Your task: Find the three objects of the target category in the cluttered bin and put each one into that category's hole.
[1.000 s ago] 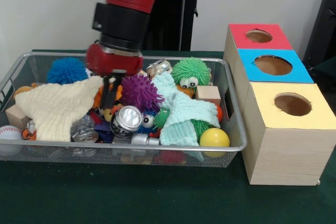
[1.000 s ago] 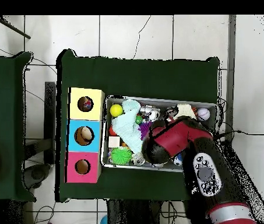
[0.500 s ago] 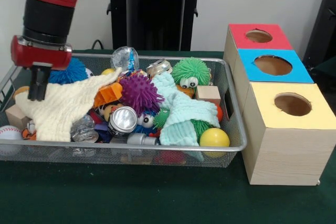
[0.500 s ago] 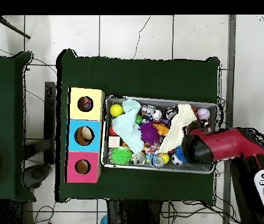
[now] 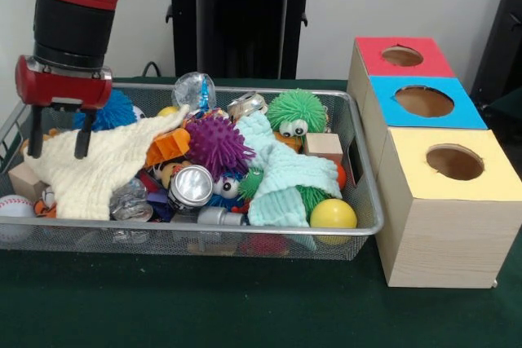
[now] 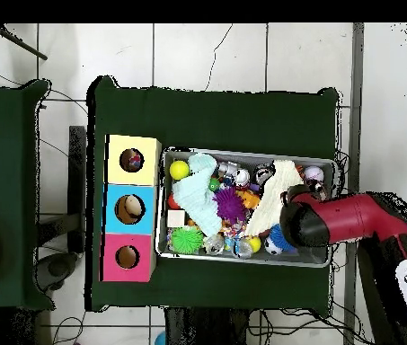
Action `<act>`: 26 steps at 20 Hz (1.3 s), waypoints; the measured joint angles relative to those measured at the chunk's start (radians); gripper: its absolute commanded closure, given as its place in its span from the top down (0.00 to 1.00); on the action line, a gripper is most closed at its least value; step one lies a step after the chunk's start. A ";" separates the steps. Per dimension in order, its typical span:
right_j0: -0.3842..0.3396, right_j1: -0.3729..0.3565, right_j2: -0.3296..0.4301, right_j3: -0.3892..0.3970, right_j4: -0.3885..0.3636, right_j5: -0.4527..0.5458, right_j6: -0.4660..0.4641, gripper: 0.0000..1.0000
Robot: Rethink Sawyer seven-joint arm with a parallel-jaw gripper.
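The wire mesh bin lies on the green table, full of clutter; it also shows in the overhead view. My gripper is open and empty. It hangs at the bin's left end, fingers straddling the top of a cream knitted cloth. A small blue and white printed wrapper scrap peeks out behind the purple spiky ball. A crumpled silvery wrapper wad is clear to see at the cream cloth's lower right edge. In the overhead view my arm covers the gripper. A coloured thing shows inside the yellow box's hole.
Three wooden boxes stand right of the bin, topped red, blue and yellow. The bin holds a mint cloth, green and blue spiky balls, a silver can, a yellow ball and a baseball.
The arm swung from the bin's middle to its left end in the front view. There the fingers spread apart from shut to open.
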 measured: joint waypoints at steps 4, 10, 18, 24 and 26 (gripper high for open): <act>0.006 0.000 0.011 0.000 0.015 0.000 0.000 1.00; 0.012 0.011 0.024 -0.003 0.030 0.000 0.000 1.00; 0.046 0.096 0.019 -0.041 -0.002 -0.008 0.000 1.00; 0.067 0.141 -0.004 -0.070 -0.060 -0.089 0.000 1.00; 0.075 0.158 -0.020 -0.083 -0.080 -0.139 0.000 1.00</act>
